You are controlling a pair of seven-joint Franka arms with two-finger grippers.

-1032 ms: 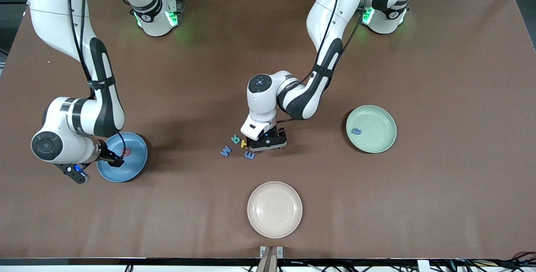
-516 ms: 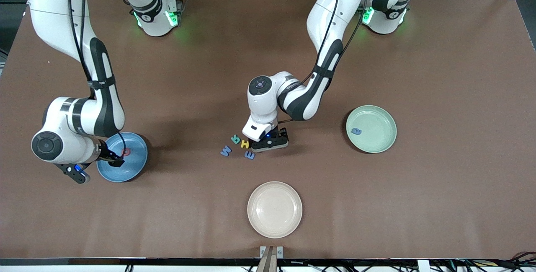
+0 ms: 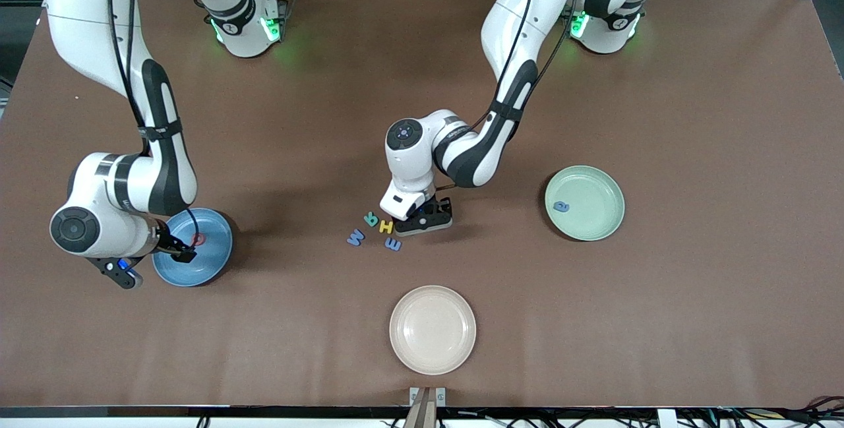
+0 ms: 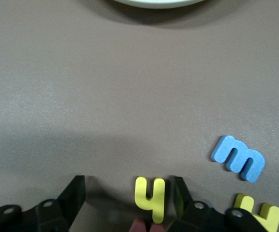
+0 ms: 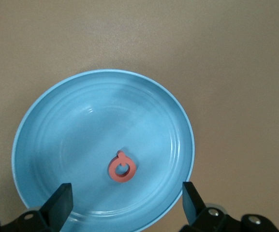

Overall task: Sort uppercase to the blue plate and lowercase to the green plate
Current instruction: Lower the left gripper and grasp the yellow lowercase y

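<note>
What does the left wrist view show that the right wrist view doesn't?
Only the left wrist view: the left pincer open around the small yellow h, the rounded blue m and the yellow H on the brown table, plus a cream plate's rim.
Only the right wrist view: the right pincer open over the blue plate, which holds the red Q.
Both: the brown table and dark fingertips.

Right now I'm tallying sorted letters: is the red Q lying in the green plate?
No, the red Q lies in the blue plate.
</note>
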